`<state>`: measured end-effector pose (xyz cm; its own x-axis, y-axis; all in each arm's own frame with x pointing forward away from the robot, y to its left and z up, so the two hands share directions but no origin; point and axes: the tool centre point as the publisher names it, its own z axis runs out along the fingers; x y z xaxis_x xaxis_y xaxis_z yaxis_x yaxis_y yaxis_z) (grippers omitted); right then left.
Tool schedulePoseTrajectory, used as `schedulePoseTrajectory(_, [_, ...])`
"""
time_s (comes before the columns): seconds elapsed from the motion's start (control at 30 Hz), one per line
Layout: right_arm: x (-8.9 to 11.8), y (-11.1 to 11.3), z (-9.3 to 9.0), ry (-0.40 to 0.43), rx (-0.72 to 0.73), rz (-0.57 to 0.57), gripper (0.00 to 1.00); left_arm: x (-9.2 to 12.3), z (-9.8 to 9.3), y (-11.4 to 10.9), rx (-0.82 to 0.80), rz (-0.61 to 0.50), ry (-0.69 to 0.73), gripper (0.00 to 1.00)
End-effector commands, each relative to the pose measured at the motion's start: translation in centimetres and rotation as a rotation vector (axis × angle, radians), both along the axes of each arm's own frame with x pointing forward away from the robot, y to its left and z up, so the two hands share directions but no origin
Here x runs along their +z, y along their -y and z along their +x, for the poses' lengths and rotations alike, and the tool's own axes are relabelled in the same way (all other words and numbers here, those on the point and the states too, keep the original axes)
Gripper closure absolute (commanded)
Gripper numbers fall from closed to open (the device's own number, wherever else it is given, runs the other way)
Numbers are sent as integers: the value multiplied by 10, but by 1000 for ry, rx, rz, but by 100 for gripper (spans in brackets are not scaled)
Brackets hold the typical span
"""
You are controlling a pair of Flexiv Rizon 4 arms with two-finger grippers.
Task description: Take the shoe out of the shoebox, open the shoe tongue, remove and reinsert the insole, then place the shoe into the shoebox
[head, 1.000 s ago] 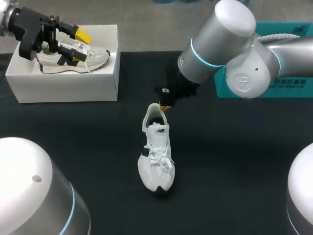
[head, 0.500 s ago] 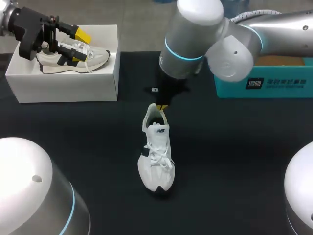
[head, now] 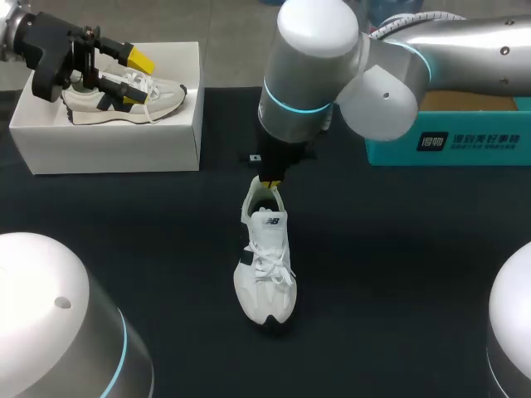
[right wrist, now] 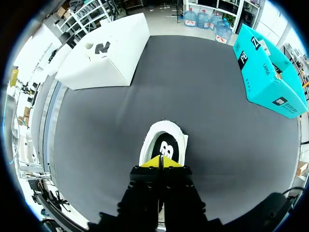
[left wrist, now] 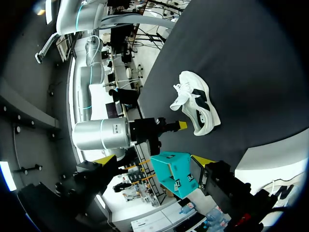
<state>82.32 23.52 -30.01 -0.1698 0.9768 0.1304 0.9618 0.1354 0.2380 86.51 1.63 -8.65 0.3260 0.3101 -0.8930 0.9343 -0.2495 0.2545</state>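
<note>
Removal is judged complete: the white lace-up sneaker [head: 265, 265] stands on the black desk [head: 398, 274], well apart from the white cardboard shoebox [head: 108, 145]; right jaws, together, sit over its opening, left jaws, apart, at the shoebox; tongue, insole and return steps remain.

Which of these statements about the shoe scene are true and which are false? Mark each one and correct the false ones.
1. A white shoe lies on the black table, outside any box. True.
2. The white shoebox is empty. False: a second shoe lies in it.
3. The right gripper is at the heel end of the white shoe. True.
4. The left gripper is down at the white shoe's toe. False: it is over the white shoebox, with its fingers open.
</note>
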Motion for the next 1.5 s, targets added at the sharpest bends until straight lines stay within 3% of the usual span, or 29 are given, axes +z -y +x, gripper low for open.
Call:
schedulePoseTrajectory(0.03, [-13,-3,-2,1,1,-1,100,1,0,0,-1,4,1,0])
schedulePoseTrajectory(0.43, [-50,-12,8,-103,33,-15,100,1,0,0,-1,4,1,0])
schedulePoseTrajectory(1.0, [-90,-8,10,-168,2,-52,100,1,0,0,-1,4,1,0])
schedulePoseTrajectory(1.3, [-95,-9,9,-186,-4,-63,100,1,0,0,-1,4,1,0])
schedulePoseTrajectory(1.5, [-76,-3,6,-165,-16,-99,100,1,0,0,-1,4,1,0])
